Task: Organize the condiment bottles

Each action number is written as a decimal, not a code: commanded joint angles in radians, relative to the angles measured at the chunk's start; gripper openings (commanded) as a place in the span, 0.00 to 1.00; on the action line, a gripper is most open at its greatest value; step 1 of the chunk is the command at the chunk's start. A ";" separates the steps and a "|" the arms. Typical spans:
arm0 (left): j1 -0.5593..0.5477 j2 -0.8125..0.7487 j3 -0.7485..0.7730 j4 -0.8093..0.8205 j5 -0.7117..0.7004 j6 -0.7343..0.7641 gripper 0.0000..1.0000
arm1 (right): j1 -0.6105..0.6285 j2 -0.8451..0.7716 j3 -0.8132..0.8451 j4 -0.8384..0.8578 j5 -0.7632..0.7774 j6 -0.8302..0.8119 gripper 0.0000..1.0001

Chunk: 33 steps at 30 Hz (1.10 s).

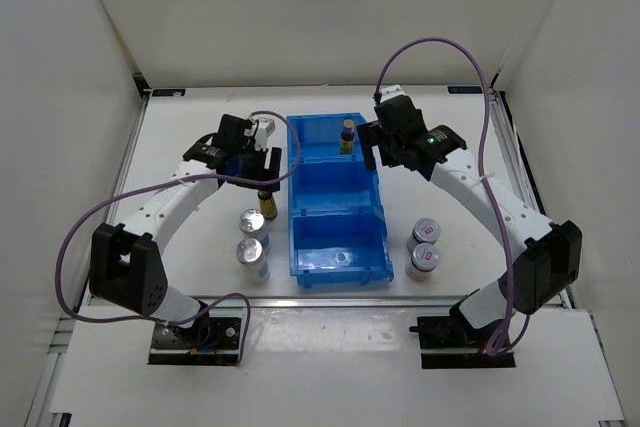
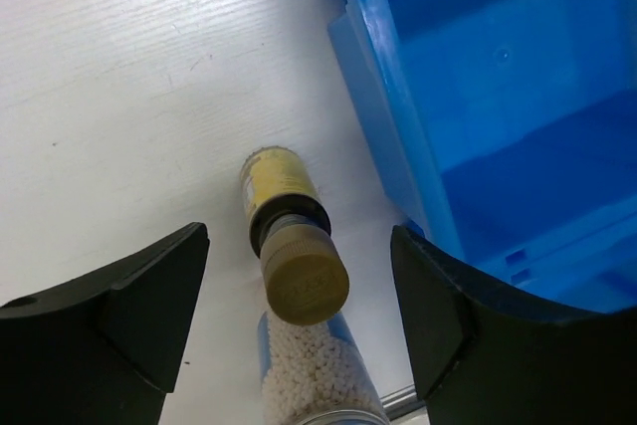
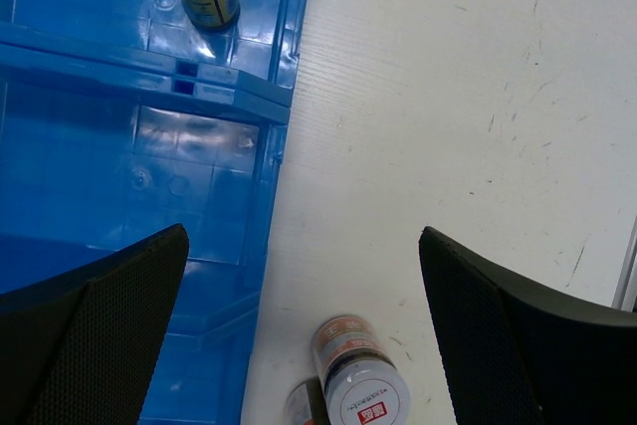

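Left tool (image 2: 299,234) spread wide, amber bottle (image 2: 284,216) upright below gap, untouched; right tool (image 3: 304,234) spread, empty.

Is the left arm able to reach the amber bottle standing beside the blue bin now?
Probably yes: the open left gripper hangs above the amber bottle, framed between its fingers. The blue bin and a shaker stand close, yet neither covers it.

Left claw (image 2: 299,236) spread over amber bottle (image 2: 282,201); bin wall (image 2: 383,126) crowds right, shaker (image 2: 314,370) just beside; open table (image 2: 119,97) left.
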 commanded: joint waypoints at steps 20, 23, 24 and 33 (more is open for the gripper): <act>-0.017 -0.095 0.254 -0.044 -0.223 -0.009 0.11 | 0.014 -0.080 -0.010 -0.055 0.053 0.055 1.00; -0.017 -0.077 0.394 -0.044 -0.207 -0.009 0.11 | 0.014 -0.080 0.008 -0.089 0.081 0.077 1.00; -0.017 -0.048 0.462 -0.044 -0.188 -0.009 0.11 | 0.014 -0.080 0.023 -0.127 0.081 0.092 1.00; -0.057 0.278 0.860 -0.033 -0.013 -0.012 0.11 | 0.014 -0.148 0.077 -0.193 0.070 0.115 1.00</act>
